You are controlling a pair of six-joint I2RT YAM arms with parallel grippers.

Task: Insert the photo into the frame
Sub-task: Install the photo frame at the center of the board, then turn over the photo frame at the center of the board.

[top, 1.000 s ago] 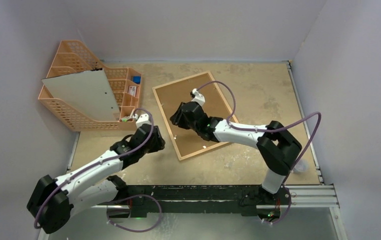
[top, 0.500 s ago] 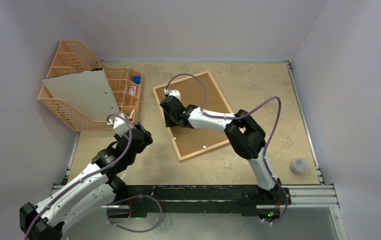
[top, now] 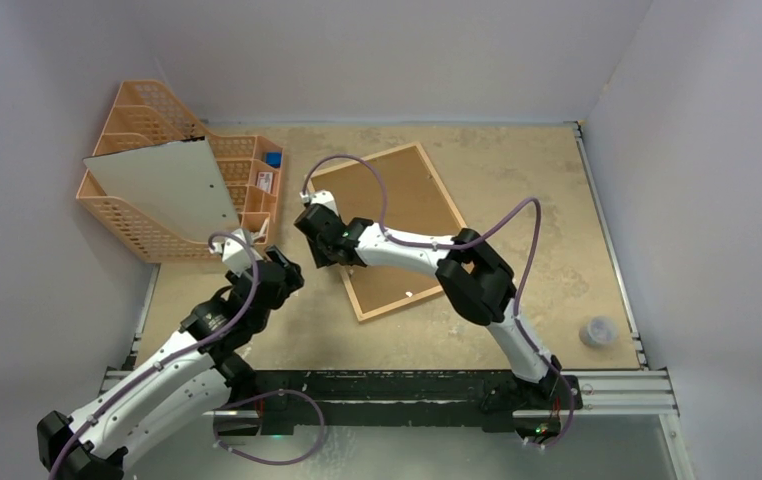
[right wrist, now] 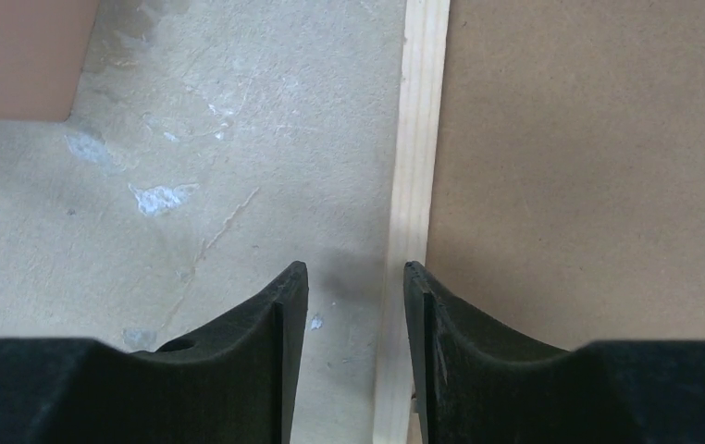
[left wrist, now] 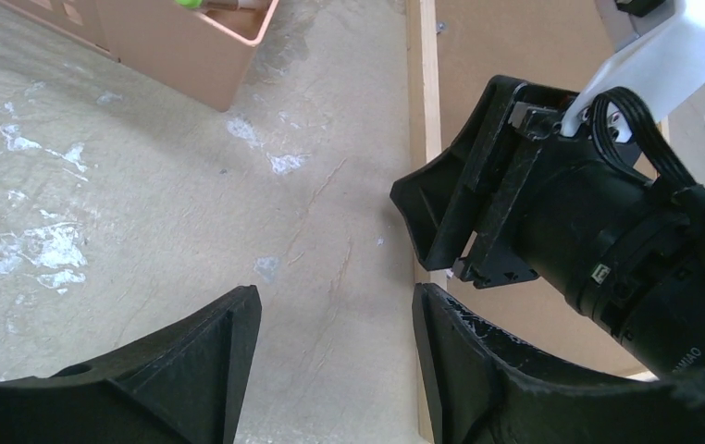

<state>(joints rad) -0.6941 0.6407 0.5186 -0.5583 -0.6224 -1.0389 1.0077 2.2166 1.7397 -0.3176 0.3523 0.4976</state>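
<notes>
The frame [top: 367, 162] lies flat at mid table, back up, its thin light-wood edging around a brown hardboard panel [top: 402, 200]. The photo is not in view. My right gripper [top: 319, 243] is open at the frame's left edge. In the right wrist view its jaws [right wrist: 355, 273] straddle the wood edging [right wrist: 418, 139], one finger over the table and one over the panel [right wrist: 589, 166]. My left gripper [top: 282, 268] is open and empty over bare table just left of the frame. The left wrist view shows its jaws [left wrist: 335, 301] beside the edging [left wrist: 425, 102], facing the right gripper [left wrist: 464, 222].
An orange mesh organizer [top: 147, 235] stands at the back left with a pale grey sheet [top: 167, 190] leaning in it; its corner shows in the left wrist view [left wrist: 182, 46]. A small grey cup [top: 597, 330] sits near the front right edge.
My right gripper has moved down to the frame's left edge. My left arm drew back and to the left, then stayed nearly still.
</notes>
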